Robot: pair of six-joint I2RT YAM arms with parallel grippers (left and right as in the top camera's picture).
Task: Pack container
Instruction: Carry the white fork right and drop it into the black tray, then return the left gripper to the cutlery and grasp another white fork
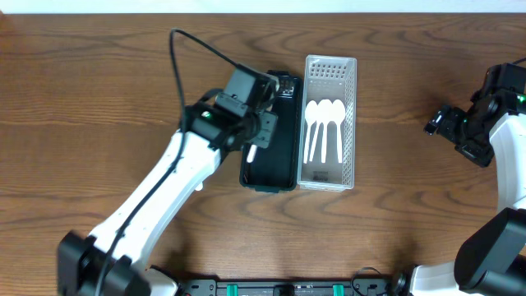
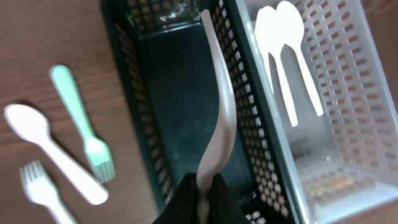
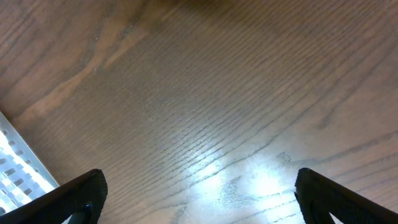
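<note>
The wooden counter (image 1: 99, 99) carries a black basket (image 2: 168, 112) touching a white basket (image 1: 352, 123) that holds four white spoons (image 1: 325, 123). The left claw (image 2: 206, 190) is pinched on a pale utensil (image 2: 224, 106) over the black basket. The right claw (image 3: 199, 190) gapes wide over bare counter, holding nothing. A white spoon (image 2: 50, 149), green fork (image 2: 81, 118) and white fork (image 2: 40, 190) lie beside the black basket.

A robot lab bench, not a kitchen. A bare wood-grain table (image 1: 394, 164) bears a black mesh basket (image 1: 271, 177). Touching its right side is a white perforated basket (image 1: 330, 177) of white plastic spoons (image 1: 325, 123). Over the black basket reaches a white-shelled left arm (image 1: 164, 189) trailing an exposed black cable (image 1: 197, 45), its left gripper (image 2: 202, 186) pinching a pale plastic utensil (image 2: 222, 106). Below the black basket, a black mounting rail (image 1: 279, 288) with green fittings lines the table edge.
</note>
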